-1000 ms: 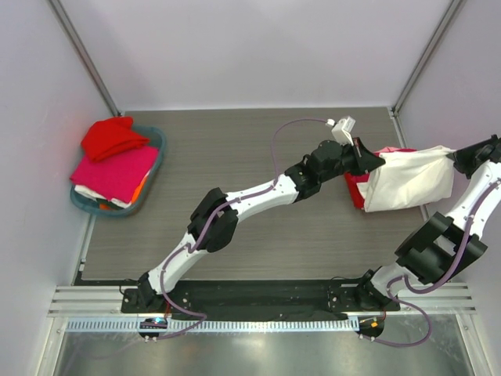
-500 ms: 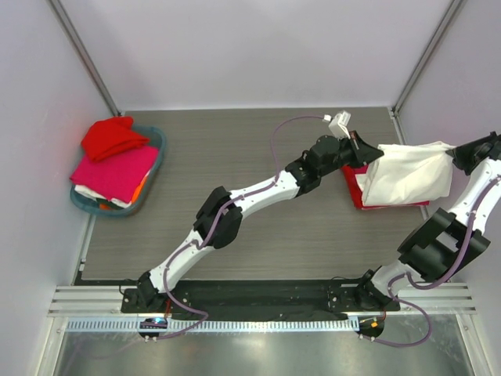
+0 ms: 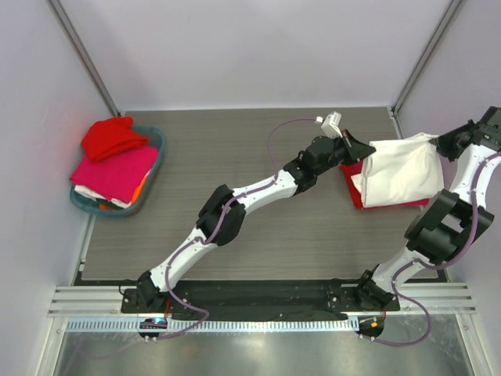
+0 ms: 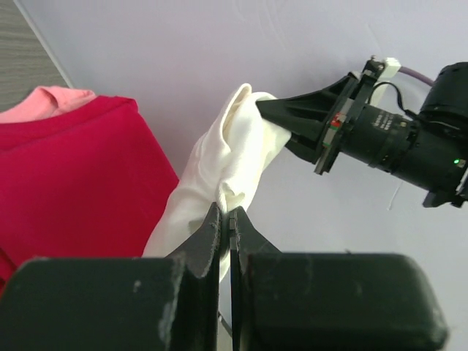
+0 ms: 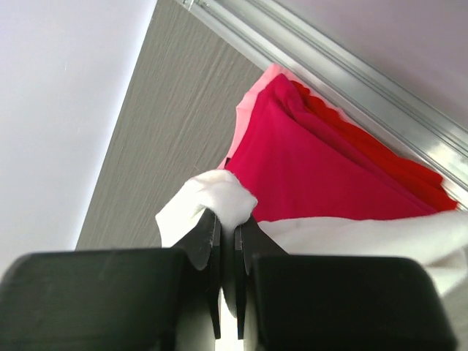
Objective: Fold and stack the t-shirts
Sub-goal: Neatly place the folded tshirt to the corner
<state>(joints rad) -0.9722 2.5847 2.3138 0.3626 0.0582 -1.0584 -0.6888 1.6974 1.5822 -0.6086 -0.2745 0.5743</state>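
A white t-shirt [image 3: 399,168] hangs stretched between both grippers at the right side of the table, over a folded stack of red and magenta tees [image 3: 350,188]. My left gripper [image 3: 366,149] is shut on the shirt's left corner; in its wrist view [image 4: 225,213] the white cloth [image 4: 230,146] runs from the jaws. My right gripper [image 3: 443,141] is shut on the right corner, with cloth [image 5: 216,191] bunched at the jaws [image 5: 228,221]. The magenta tee [image 5: 322,168] lies below. No print shows on the white shirt.
A teal basket [image 3: 158,146] at the far left holds a red tee [image 3: 112,137] and a magenta tee [image 3: 116,172]. The right wall and its metal rail [image 5: 344,66] are close behind the stack. Grey table [image 3: 235,149] lies between basket and stack.
Both grippers carried the white shirt toward the back of the table and slightly left. More of the red stack's front edge now shows beneath it.
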